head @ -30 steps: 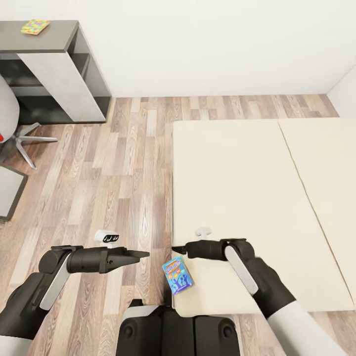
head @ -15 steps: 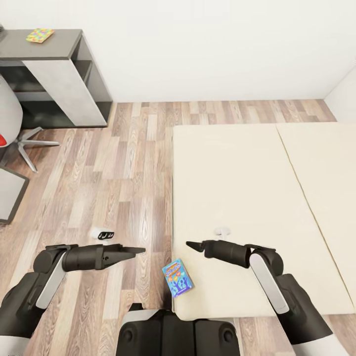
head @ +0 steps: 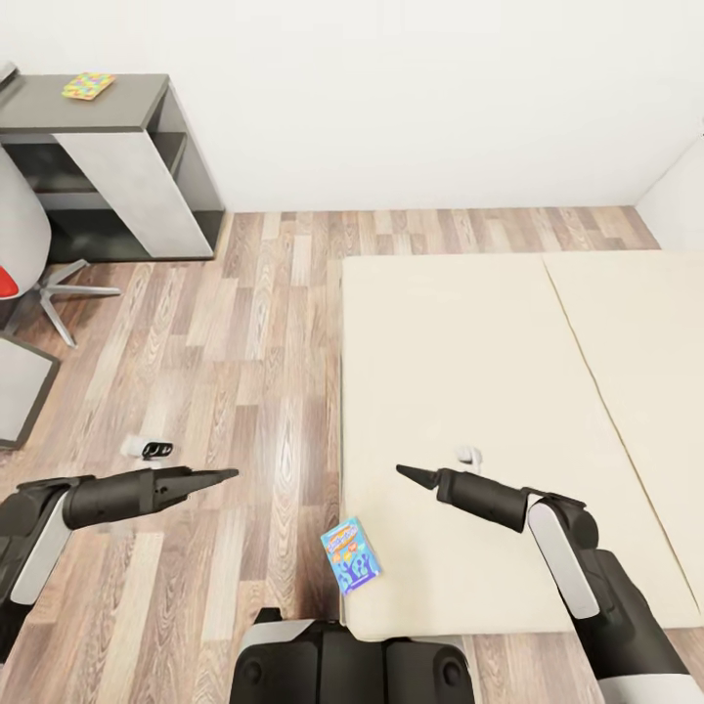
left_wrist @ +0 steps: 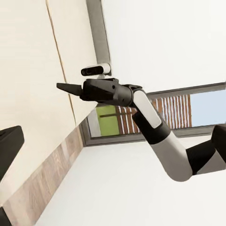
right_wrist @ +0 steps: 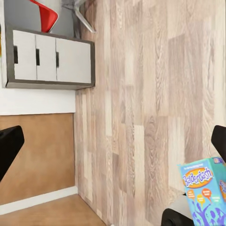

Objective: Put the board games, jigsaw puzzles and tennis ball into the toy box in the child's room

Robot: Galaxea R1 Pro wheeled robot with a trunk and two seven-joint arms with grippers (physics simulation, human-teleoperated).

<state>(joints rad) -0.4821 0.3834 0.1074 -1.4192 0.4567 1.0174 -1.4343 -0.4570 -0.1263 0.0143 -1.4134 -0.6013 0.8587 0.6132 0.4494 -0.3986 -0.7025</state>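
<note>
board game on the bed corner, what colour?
Light blue board game, cartoon print; clearest in right wrist view.

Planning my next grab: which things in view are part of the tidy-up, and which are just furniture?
Part of the job:
- light-blue board game, at the bed's near corner
- jigsaw puzzle, on the dark desk

Just lying about:
- bed
- dark desk
- chair
- white drawer cabinet

A light-blue board game (head: 352, 555) overhangs the cream bed's (head: 489, 391) near corner; a jigsaw puzzle (head: 89, 85) tops the far desk.
</note>
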